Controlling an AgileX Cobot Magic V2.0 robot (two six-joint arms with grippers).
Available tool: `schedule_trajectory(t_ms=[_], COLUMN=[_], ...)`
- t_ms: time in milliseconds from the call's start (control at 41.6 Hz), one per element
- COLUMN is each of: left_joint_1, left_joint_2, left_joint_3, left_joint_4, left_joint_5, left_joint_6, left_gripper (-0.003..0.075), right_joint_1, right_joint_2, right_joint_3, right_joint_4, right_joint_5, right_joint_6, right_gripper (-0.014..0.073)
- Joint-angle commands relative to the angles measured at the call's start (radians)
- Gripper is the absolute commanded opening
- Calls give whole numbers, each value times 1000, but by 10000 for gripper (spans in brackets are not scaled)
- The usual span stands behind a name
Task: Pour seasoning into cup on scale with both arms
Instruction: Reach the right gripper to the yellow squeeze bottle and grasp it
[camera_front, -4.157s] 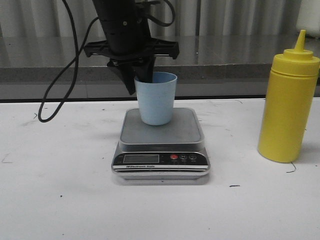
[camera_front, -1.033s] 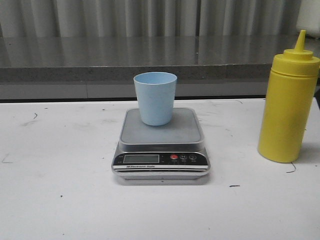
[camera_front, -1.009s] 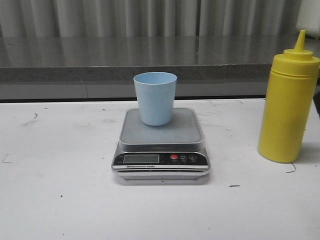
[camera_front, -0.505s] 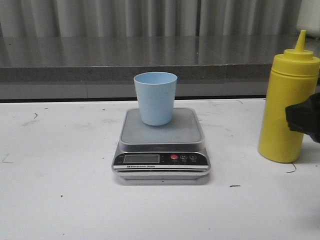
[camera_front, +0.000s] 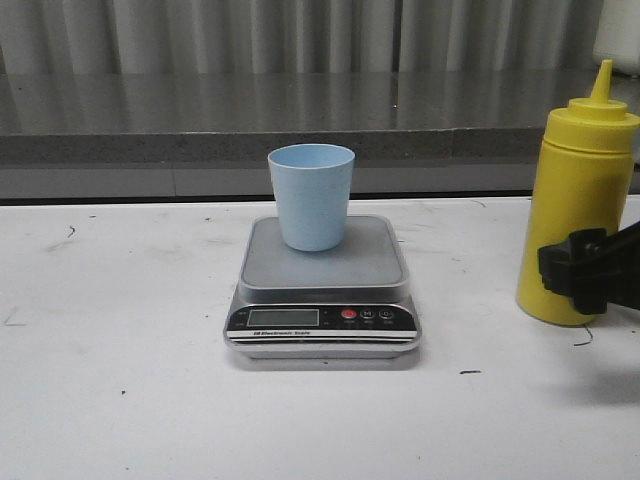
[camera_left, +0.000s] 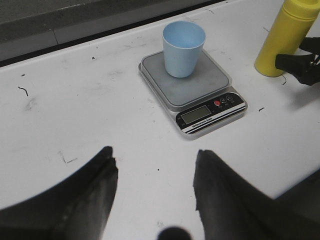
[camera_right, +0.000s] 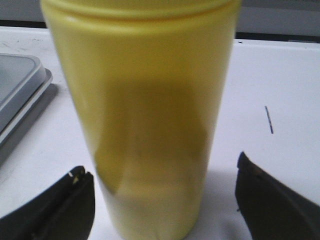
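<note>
A: Where's the seasoning (camera_front: 578, 190)?

B: On the worktop (camera_front: 120, 350), well right of the scale (camera_front: 322, 290). My right pincer (camera_right: 162, 200) is spread around its base. Grabbing that low might tip it.

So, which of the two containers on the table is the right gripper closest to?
The yellow squeeze bottle: the right gripper is open just in front of it. The pale blue cup stands apart, on the scale.

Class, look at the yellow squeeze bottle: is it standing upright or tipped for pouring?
Upright. The yellow squeeze bottle stands on its base on the table, nozzle pointing up, right of the scale.
</note>
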Motion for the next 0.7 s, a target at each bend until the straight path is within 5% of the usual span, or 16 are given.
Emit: schedule_trajectory(t_ms=[0, 409, 673], left_joint_1=[-4, -4, -4], left_joint_2=[2, 2, 2], left_joint_3=[-25, -25, -25], left_joint_4=[-5, -5, -5], left_joint_5=[-70, -69, -69], left_joint_6=[-4, -4, -4], left_gripper=[344, 344, 344], right_joint_1=[2, 2, 2], right_joint_2=[-8, 84, 82], right_joint_3=[-45, -178, -178], right_joint_4=[-20, -20, -20], right_joint_5=[-154, -153, -153], right_joint_6=[2, 2, 2], right_gripper=[596, 587, 323])
